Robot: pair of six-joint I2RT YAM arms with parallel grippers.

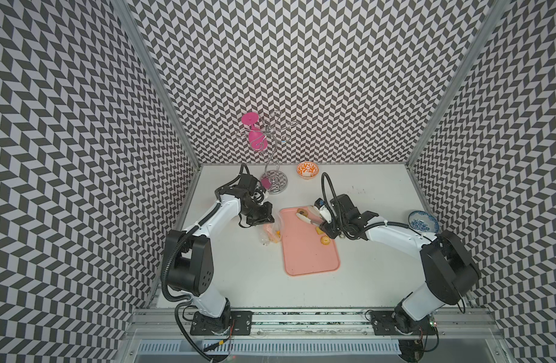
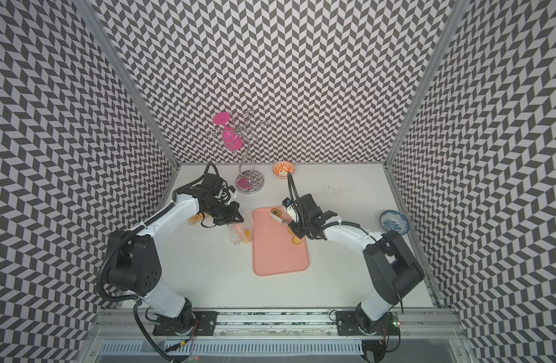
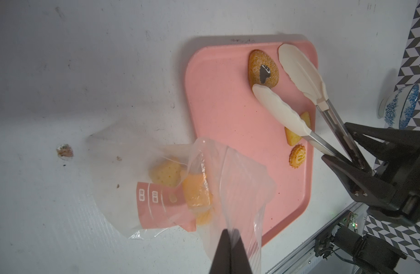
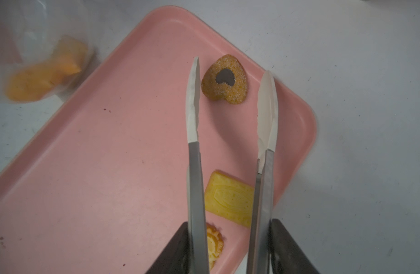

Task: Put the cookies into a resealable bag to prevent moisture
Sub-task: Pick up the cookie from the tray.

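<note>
Three of the cookies (image 4: 230,201) sit on the pink tray (image 1: 308,257), near end bare: round swirl (image 1: 324,241) nearest, rectangular cracker (image 1: 318,231) just beyond. Level with these, several bagged cookies (image 3: 197,192) are seen inside the resealable bag (image 3: 240,185) on the worktop (image 1: 239,276) beside the tray; its mouth edge is pinched by the fully closed left tool (image 3: 228,237). Farther, the heart cookie (image 4: 224,79) is bracketed, not clamped, by the parted blades of tongs (image 4: 194,166), gripped at the handles by the half-spread right tool (image 4: 230,225). Orange bits (image 2: 194,219) under the left arm can't be identified. Judged mostly done: three transfers plus sealing outstanding
</note>
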